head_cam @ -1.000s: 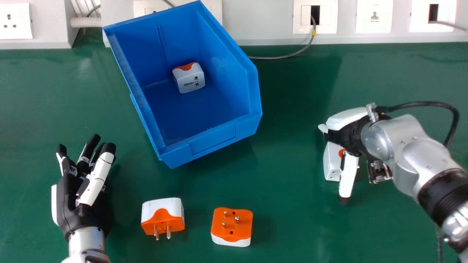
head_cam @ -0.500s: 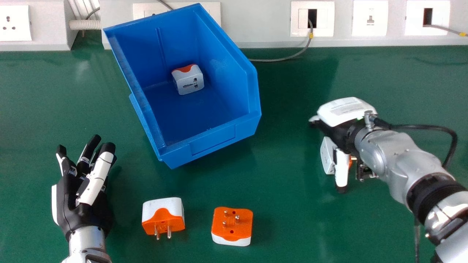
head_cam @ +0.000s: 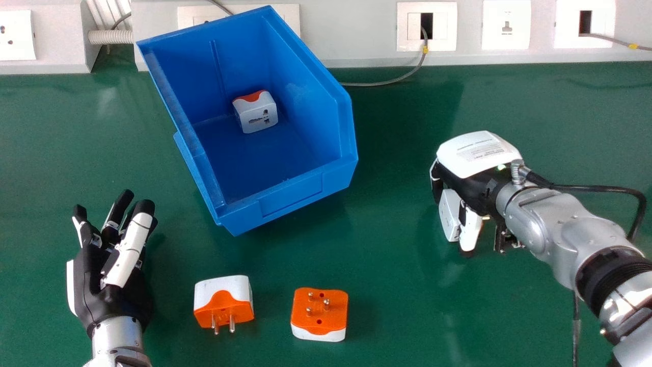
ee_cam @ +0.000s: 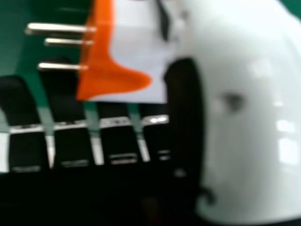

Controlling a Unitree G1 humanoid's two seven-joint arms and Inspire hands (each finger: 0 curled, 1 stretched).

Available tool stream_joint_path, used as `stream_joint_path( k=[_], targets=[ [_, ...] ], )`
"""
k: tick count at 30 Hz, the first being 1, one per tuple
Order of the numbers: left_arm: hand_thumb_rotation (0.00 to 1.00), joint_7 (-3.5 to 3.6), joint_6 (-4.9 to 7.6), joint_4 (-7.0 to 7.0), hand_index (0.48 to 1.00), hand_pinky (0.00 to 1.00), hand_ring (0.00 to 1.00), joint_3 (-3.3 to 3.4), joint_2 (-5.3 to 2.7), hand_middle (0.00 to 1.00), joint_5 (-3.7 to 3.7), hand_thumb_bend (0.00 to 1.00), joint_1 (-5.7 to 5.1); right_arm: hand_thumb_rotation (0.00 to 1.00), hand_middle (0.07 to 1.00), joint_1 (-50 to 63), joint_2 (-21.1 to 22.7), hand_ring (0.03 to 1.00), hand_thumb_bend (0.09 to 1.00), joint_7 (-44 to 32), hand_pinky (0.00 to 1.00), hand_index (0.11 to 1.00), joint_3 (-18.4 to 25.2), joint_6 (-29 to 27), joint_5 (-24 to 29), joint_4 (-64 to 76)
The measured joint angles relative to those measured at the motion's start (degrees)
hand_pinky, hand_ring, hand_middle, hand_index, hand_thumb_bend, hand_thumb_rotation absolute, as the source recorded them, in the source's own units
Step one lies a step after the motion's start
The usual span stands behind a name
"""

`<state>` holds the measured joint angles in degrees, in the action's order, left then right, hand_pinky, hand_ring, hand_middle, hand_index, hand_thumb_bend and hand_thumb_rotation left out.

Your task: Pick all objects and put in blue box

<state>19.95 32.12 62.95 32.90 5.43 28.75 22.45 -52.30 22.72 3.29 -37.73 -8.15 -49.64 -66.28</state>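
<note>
The fingers (ee_cam: 117,141) and thumb (ee_cam: 254,117) of the right hand (head_cam: 476,158) are closed on a white-and-orange adapter (head_cam: 449,215), held between them with its orange face and metal pins (ee_cam: 61,67) turned away from the thumb. Beyond that grip, well apart from it, the blue box (head_cam: 290,198) has one adapter (head_cam: 256,114) inside, and two more adapters (head_cam: 320,312) lie on the green table (head_cam: 397,285) in front of the box, to the right of the left hand, its relaxed fingers spread.
</note>
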Motion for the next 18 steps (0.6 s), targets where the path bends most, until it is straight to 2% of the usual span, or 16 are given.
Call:
stream_joint_path(
  k=[9, 15, 18],
  targets=[
    [0.04, 0.03, 0.04, -0.01, 0.805, 0.82, 0.84, -0.01, -0.02, 0.85, 0.02, 0.69, -0.03, 0.0, 0.504, 0.12, 0.01, 0.387, 0.51, -0.8, 0.32, 0.532, 0.18, 1.39, -0.09, 2.41],
    [0.04, 0.39, 0.04, -0.09, 0.809, 0.82, 0.85, -0.04, -0.37, 0.85, 0.08, 0.69, 0.02, 0.0, 0.514, 1.63, 1.5, 0.402, 0.51, -3.03, 0.33, 0.518, 3.69, 1.44, 2.33, 11.82],
    [0.03, 0.39, 0.04, -0.11, 0.81, 0.82, 0.85, -0.11, -0.39, 0.85, 0.06, 0.68, -0.12, 0.0, 0.518, 1.07, 2.49, 0.404, 0.51, -4.5, 0.33, 0.514, 4.82, 3.35, 2.14, 13.55]
  ],
)
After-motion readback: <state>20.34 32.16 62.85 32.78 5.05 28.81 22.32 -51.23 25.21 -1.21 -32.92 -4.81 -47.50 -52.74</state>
